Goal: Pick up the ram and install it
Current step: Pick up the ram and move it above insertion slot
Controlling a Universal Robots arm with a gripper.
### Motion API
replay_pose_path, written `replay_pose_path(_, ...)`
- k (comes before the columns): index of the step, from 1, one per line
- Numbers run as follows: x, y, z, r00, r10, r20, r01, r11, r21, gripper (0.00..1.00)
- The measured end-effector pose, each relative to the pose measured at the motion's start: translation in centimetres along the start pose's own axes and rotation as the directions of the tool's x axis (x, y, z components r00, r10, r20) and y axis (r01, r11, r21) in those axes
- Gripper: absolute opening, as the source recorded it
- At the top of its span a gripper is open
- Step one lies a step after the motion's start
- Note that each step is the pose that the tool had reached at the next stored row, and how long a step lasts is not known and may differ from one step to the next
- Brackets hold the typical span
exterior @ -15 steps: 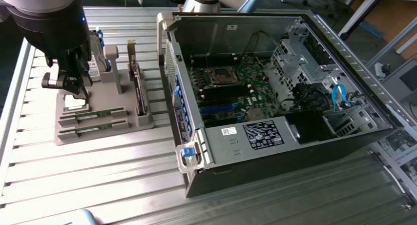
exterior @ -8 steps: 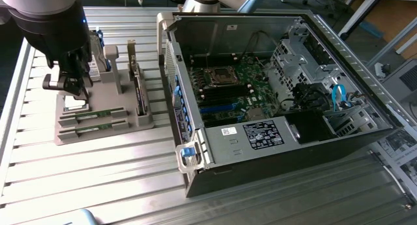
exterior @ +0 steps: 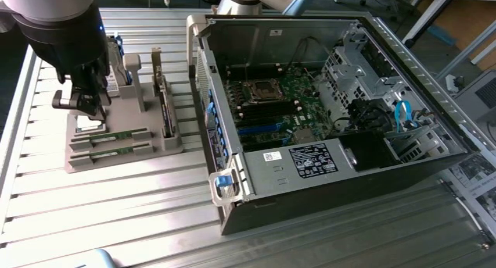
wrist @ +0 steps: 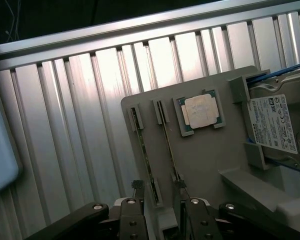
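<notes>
Ram sticks sit on edge in two parallel slots of a grey holder tray (exterior: 75, 162) (wrist: 205, 160), and neither has left its slot. We see the ram stick nearer the CPU (exterior: 116, 138) (wrist: 169, 145) and the second ram stick (exterior: 115, 153) (wrist: 144, 155) lying side by side, just apart. In the wrist view they appear as thin green edges.

The gripper (exterior: 87, 108) (wrist: 157, 192) hangs over the tray. Its fingers (wrist: 132, 215) are spread apart with nothing between them. In the wrist view the fingertips lie over one end of the two slots. They touch neither a stick nor the tray.

The square silver CPU (wrist: 200, 111) lies flat in its recess just beside the slots. The hard drive (exterior: 164, 105) (wrist: 272, 122), with its white label, stands in the tray's far bracket.

The tray rests on a ribbed aluminium table (exterior: 116, 215) (wrist: 65, 125). To the exterior view's right of the tray an opened computer case (exterior: 326, 181) lies on its side. Its motherboard (exterior: 283, 96) is exposed, well apart from the gripper.
</notes>
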State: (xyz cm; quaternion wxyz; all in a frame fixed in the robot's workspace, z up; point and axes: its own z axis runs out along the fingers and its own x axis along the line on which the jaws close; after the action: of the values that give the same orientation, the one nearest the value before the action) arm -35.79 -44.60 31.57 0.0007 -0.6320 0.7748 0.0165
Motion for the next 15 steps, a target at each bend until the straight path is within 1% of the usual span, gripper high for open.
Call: replay_pose_path(15, 0.02, -0.02, 0.63, 1.0000, 0.000, 0.0000, 0.000, 1.0000, 0.0000, 0.36)
